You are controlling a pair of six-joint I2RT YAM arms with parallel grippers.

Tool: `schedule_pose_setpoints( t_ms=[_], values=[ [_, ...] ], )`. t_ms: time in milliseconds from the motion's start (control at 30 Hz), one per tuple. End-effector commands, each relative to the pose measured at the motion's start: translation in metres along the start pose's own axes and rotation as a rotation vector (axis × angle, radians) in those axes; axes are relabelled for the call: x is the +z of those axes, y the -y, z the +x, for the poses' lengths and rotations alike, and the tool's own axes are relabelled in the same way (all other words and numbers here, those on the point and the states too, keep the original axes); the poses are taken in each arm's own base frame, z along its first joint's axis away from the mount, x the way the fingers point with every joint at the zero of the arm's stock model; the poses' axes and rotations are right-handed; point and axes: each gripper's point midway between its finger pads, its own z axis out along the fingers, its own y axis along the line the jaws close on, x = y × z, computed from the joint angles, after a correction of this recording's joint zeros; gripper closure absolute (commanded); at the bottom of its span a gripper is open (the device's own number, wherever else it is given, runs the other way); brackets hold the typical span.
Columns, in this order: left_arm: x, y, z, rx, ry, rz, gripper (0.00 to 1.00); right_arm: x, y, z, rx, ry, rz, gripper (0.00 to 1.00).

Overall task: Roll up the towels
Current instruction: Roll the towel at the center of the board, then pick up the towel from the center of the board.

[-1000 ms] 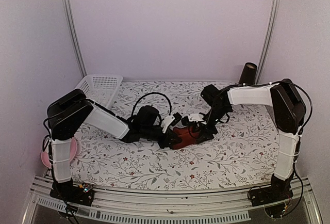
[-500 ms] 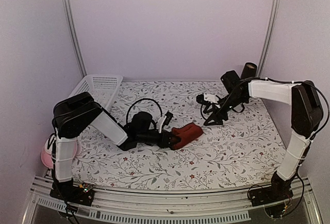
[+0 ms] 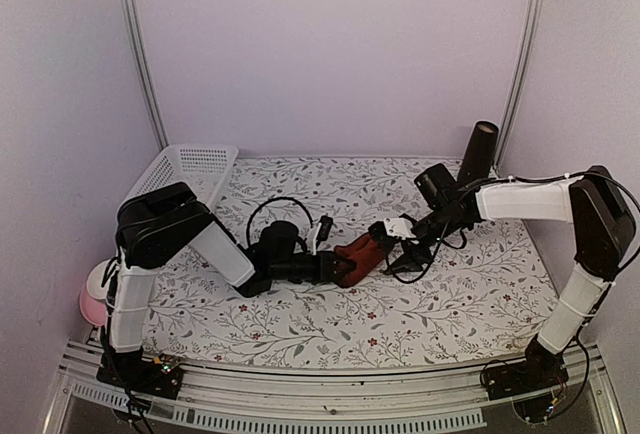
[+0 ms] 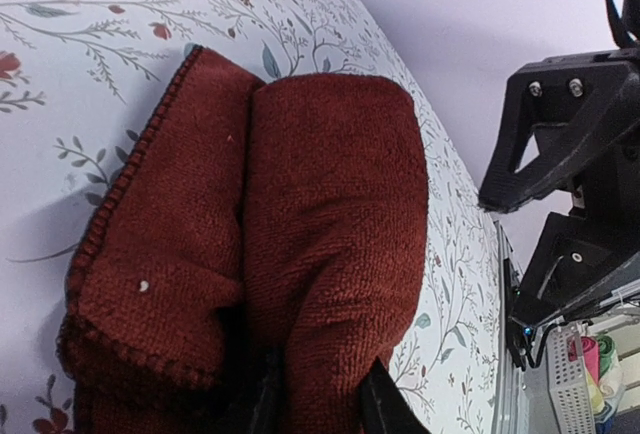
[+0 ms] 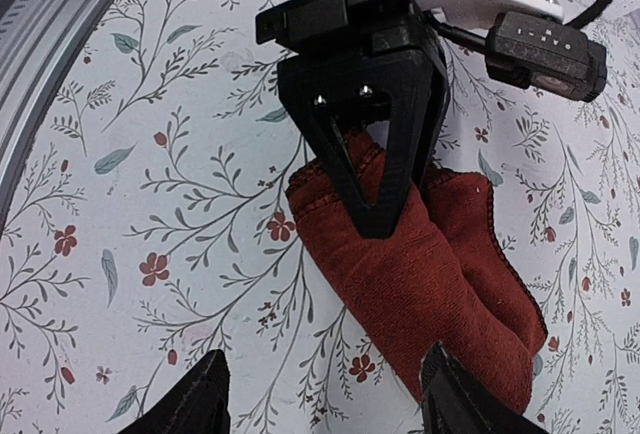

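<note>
The dark red-maroon cloth towel point(image 3: 362, 252) is folded into a thick bundle, and the left claw point(image 3: 338, 266) grips one end of it, with the cloth pinched between its black fingers point(image 4: 385, 414). The right claw point(image 3: 397, 246) is spread wide over the towel's other end; whether it touches the cloth I cannot tell. The towel lies mid-way across the floral-covered bench point(image 3: 300, 324). A white slotted plastic basket point(image 3: 190, 169) sits well apart at the far left corner.

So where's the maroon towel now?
Top view: mid-table, the maroon towel lies pinched in the left gripper, the open right gripper just beyond its right end.
</note>
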Motion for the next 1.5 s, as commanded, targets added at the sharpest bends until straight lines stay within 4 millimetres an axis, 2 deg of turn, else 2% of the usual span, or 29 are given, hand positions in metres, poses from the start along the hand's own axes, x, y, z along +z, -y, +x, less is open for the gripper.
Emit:
schedule_pose_setpoints(
  t_ms=[0, 200, 400, 500, 600, 667, 733, 833, 933, 1100, 1300, 1367, 1467],
  values=[
    [0.001, -0.050, 0.051, -0.110, -0.113, -0.182, 0.76, 0.011, 0.028, 0.006, 0.010, -0.031, 0.076, 0.35],
    [-0.001, -0.052, 0.052, -0.137, -0.085, -0.191, 0.76, 0.019, 0.021, 0.013, 0.019, -0.032, 0.043, 0.35],
    [0.002, -0.049, 0.054, -0.143, -0.088, -0.174, 0.76, 0.028, 0.041, 0.020, 0.066, -0.069, 0.091, 0.35],
    [0.001, -0.049, 0.054, -0.146, -0.083, -0.175, 0.75, 0.036, 0.042, 0.027, 0.082, -0.099, 0.081, 0.35],
    [0.001, -0.046, 0.054, -0.143, -0.081, -0.171, 0.71, 0.045, 0.039, 0.036, 0.095, -0.126, 0.052, 0.35],
    [0.001, -0.044, 0.053, -0.140, -0.081, -0.166, 0.62, 0.051, 0.036, 0.044, 0.113, -0.146, 0.028, 0.35],
    [0.000, -0.039, 0.048, -0.133, -0.069, -0.160, 0.53, 0.057, 0.027, 0.055, 0.138, -0.176, -0.010, 0.35],
    [-0.003, -0.029, 0.033, -0.100, -0.044, -0.158, 0.39, 0.061, 0.030, 0.058, 0.138, -0.191, -0.020, 0.36],
    [-0.008, -0.016, 0.015, -0.035, -0.023, -0.170, 0.30, 0.064, 0.028, 0.062, 0.145, -0.200, -0.034, 0.36],
    [-0.017, 0.003, -0.016, 0.070, 0.018, -0.211, 0.23, 0.065, 0.029, 0.062, 0.146, -0.203, -0.046, 0.36],
    [-0.026, 0.013, -0.037, 0.166, 0.053, -0.249, 0.15, 0.066, 0.028, 0.060, 0.145, -0.205, -0.081, 0.36],
    [-0.031, 0.025, -0.053, 0.197, 0.084, -0.244, 0.10, 0.066, 0.028, 0.060, 0.140, -0.207, -0.085, 0.36],
    [-0.026, 0.019, -0.058, 0.224, 0.056, -0.279, 0.03, 0.065, 0.028, 0.058, 0.139, -0.205, -0.096, 0.36]
  ],
)
